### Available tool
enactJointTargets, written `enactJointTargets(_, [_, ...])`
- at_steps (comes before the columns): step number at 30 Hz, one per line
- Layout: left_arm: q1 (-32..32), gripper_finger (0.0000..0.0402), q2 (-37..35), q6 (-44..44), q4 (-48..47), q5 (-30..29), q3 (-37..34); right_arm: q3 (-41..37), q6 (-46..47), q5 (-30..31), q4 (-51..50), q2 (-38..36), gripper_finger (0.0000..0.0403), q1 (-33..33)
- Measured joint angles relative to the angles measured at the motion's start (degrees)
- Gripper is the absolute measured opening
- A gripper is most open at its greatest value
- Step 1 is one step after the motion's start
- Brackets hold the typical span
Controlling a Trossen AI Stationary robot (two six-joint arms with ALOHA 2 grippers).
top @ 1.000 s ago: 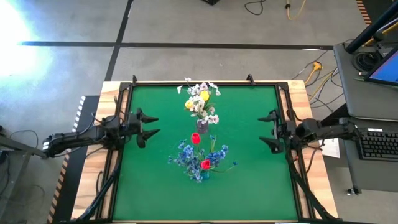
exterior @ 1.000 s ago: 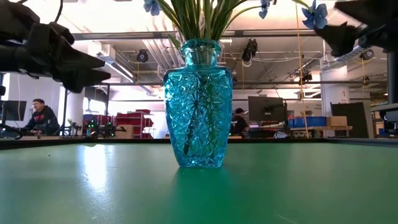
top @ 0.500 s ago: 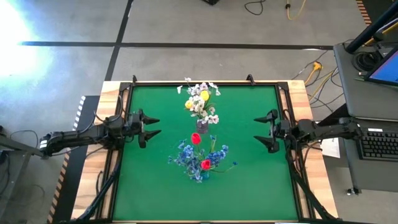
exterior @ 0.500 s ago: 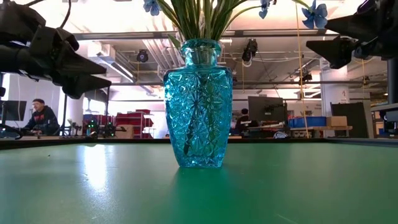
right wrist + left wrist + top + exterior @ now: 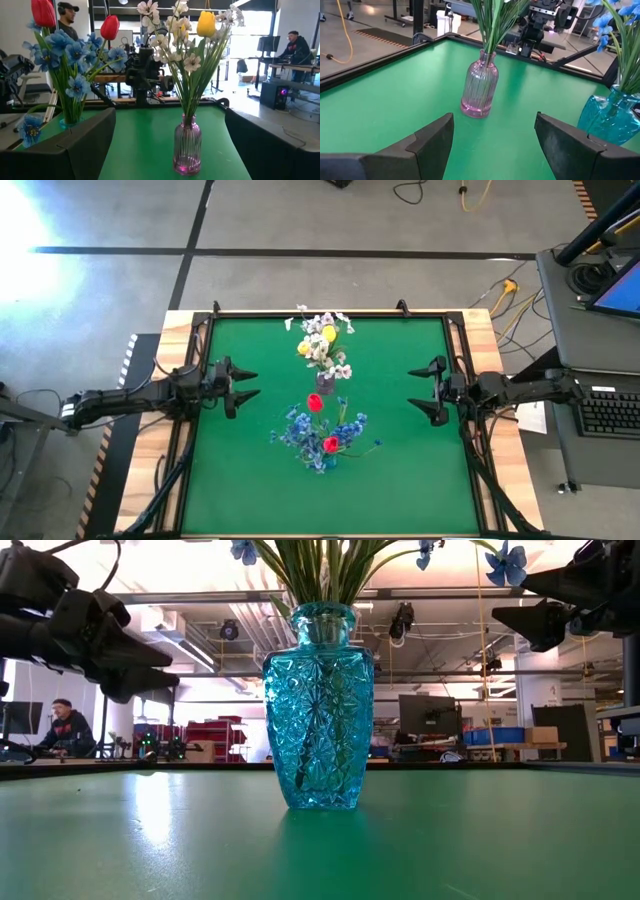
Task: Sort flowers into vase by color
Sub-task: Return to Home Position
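Between left pincer (image 5: 250, 383) and right pincer (image 5: 412, 388) — both spread — stand the flowers (image 5: 315, 402).

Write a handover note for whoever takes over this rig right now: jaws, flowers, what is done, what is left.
Left gripper: jaws open, empty, over the mat's left edge.
Right gripper: jaws open, empty, over the right edge.
Pink vase: yellow tulips and white sprays.
Blue vase: blue blooms and red tulips.
Done: every flower in view stands in a vase; none lies on the mat.
Left: probably only parking both arms.
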Motion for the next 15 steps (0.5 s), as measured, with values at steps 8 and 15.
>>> enactJointTargets(8, [-0.02, 0.0268, 0.87, 0.0, 0.0, 0.0, 0.04, 0.0, 0.0, 0.0, -0.02, 0.0, 0.0368, 0.0])
enactJointTargets(15, [0.0, 0.0268, 1.25, 0.0, 0.0, 0.01, 0.09, -0.02, 0.02, -0.01, -0.02, 0.0, 0.0368, 0.0])
